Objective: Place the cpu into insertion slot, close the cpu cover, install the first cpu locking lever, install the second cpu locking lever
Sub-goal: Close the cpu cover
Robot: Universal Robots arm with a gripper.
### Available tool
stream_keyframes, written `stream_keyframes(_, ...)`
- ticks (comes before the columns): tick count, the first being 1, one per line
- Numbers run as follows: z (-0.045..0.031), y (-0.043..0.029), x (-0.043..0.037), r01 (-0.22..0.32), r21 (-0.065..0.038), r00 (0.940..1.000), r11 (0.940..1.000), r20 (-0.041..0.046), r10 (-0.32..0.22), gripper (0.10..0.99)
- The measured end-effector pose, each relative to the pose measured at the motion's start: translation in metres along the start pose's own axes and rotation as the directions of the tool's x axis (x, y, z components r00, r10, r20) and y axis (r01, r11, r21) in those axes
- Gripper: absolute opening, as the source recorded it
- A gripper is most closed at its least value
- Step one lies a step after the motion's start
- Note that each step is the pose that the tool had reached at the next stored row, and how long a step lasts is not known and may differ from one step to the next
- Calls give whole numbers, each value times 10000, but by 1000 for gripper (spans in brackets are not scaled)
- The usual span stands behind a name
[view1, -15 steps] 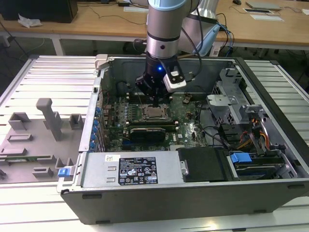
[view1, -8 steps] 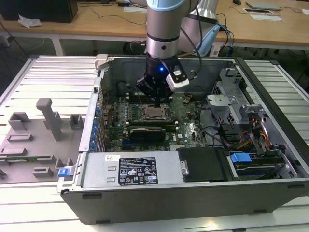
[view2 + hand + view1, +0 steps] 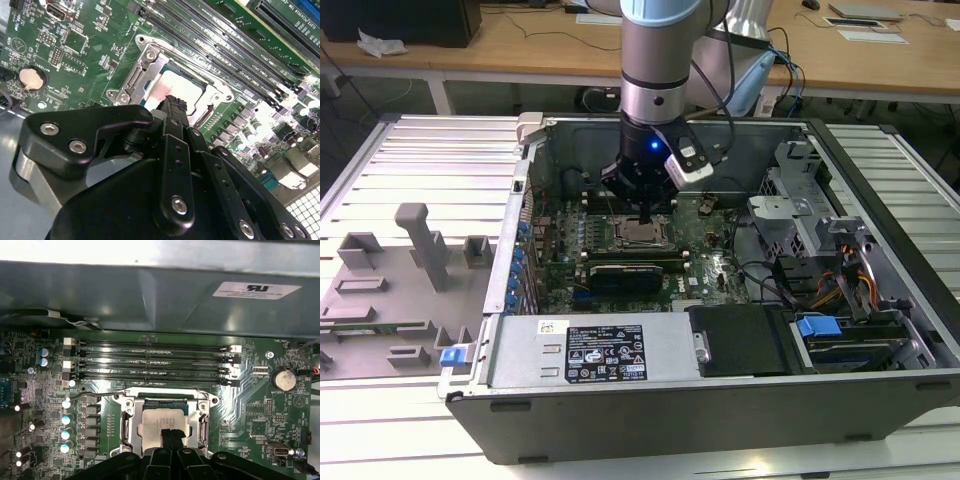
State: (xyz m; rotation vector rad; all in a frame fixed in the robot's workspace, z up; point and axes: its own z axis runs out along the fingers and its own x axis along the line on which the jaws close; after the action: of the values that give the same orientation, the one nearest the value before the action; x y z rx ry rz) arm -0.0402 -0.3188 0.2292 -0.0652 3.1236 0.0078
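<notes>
The cpu [image 3: 156, 424] lies flat in the insertion slot [image 3: 642, 236], its dull silver top showing. The cpu cover [image 3: 131, 426] lies down around it as a silver frame; the second wrist view shows the same cpu cover [image 3: 134, 82] and cpu [image 3: 172, 84]. My gripper [image 3: 172, 436] is shut, with its two black fingers pressed together and nothing between them. Its tips are right over the cpu's top, near one edge. The exterior view shows the gripper [image 3: 645, 218] pointing straight down at the socket. A thin wire lever [image 3: 100, 391] runs along the socket's side nearest the memory slots.
Long memory slots [image 3: 150, 360] lie beside the socket, with the case wall [image 3: 150, 295] behind them. A coin battery [image 3: 283, 378] sits on the board. Within the case are a black card [image 3: 625, 272], the power supply [image 3: 610, 350] and a drive cage [image 3: 800, 200]. Grey fixtures [image 3: 425, 245] stand outside.
</notes>
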Motion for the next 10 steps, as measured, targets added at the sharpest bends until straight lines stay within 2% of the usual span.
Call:
stream_keyframes(5, 1, 0, 15, 6, -1, 10000, 10000, 1, -6, 106)
stream_keyframes(10, 5, 2, 75, 18, -2, 10000, 10000, 5, -18, 106)
